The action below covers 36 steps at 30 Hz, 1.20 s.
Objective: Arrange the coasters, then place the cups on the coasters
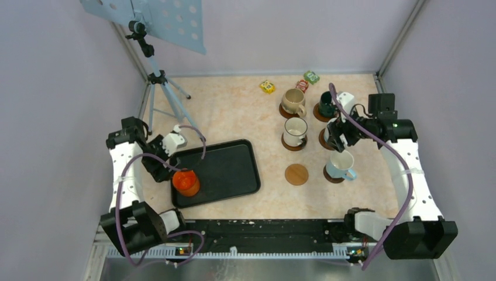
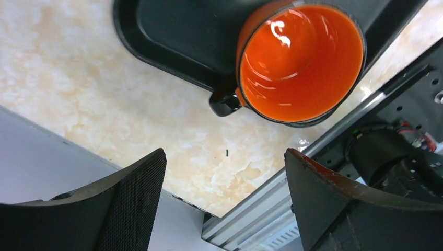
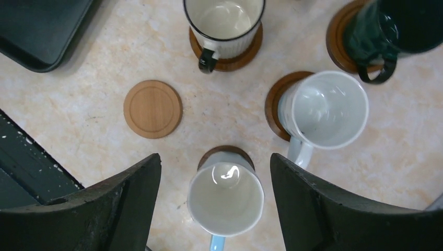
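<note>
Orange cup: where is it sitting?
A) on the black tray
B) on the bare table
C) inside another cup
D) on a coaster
A: the orange cup stands on the near-left corner of the black tray, with no coaster under it.

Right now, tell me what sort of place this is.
Probably a robot test cell: plain walls all round, left arm and right arm bolted to a rail, a tripod holding a perforated panel.
</note>
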### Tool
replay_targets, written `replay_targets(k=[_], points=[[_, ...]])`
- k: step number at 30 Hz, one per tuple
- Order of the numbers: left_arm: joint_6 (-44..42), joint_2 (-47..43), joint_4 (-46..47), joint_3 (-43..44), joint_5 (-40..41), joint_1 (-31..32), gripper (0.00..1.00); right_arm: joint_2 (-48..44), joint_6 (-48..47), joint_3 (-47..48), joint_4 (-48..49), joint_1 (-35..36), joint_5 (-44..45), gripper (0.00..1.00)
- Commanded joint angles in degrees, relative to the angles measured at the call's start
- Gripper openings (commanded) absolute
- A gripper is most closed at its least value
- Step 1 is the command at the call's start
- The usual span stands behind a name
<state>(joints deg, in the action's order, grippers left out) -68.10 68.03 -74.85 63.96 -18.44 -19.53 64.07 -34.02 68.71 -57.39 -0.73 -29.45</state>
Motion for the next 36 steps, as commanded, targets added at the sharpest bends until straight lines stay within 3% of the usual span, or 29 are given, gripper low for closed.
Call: replay_targets(k=[1,8,13,20,24,30,36], points=[[-8.12,-1.91,2.44,-5.88,4.08,-0.5,0.89,0.81,4.52,3.21,4.78,6.06,-0.34,0.76],[-10.48,-3.95,10.22,-14.07,2.4,-0.31,0.9,2.02,6.35,4.85,6.17,8.75,-0.12,0.76],[-4.03,-3.07,13.84,-15.02,-1.01,2.77,0.9,2.02,6.57,4.75,6.14,9.15,-0.02,0.77],[8.05,-1.86,20.47,-17.93,0.09,15.84,0.92,2.46,6.65,5.37,5.84,9.34,-0.24,0.77],[15.13,0.87,24.09,-16.59,-0.94,20.17,0.91,2.59,6.62,5.26,5.63,9.46,-0.27,0.77],[21.11,5.28,22.69,-12.5,-4.88,24.62,0.86,2.5,6.49,5.52,5.49,9.45,0.18,0.78],[16.26,4.72,13.8,-10.45,-8.71,26.04,0.87,2.51,6.19,5.04,5.08,9.52,-0.01,0.78]])
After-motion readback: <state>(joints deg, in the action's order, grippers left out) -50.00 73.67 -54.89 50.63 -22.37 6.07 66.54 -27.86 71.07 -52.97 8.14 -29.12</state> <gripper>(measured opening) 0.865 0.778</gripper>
